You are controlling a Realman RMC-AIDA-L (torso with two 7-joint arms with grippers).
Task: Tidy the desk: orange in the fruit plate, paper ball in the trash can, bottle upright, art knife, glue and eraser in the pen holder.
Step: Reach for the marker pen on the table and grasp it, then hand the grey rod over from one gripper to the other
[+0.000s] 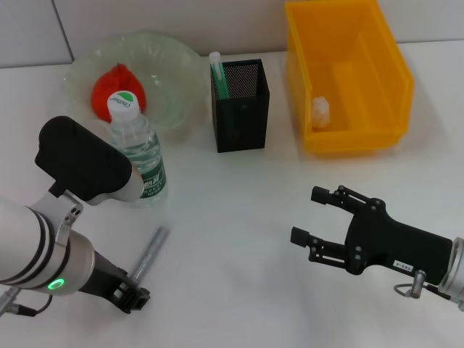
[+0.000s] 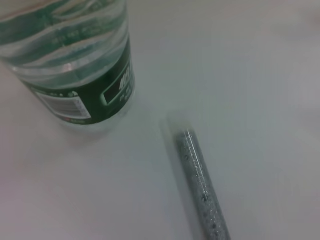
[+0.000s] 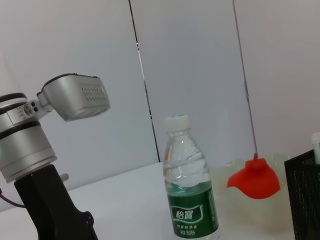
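Note:
The orange (image 1: pixel 116 85) lies in the fruit plate (image 1: pixel 174 61) at the back left. In front of the plate the bottle (image 1: pixel 138 156) stands upright. The art knife (image 1: pixel 217 72) sticks out of the black pen holder (image 1: pixel 243 119). A paper ball (image 1: pixel 320 109) rests in the yellow trash can (image 1: pixel 391 80). On the table lies the grey glue (image 1: pixel 151 252), close under the left wrist camera as glue (image 2: pixel 200 180) beside the bottle (image 2: pixel 75 60). My left gripper (image 1: pixel 133 296) is down at the glue's near end. My right gripper (image 1: pixel 308 215) hangs open and empty at the front right. The eraser is out of view.
In the right wrist view the bottle (image 3: pixel 190 195) stands between my left arm (image 3: pixel 45 150) and the orange (image 3: pixel 255 180), with the pen holder (image 3: pixel 305 200) at the edge. A white wall with dark seams lies behind the table.

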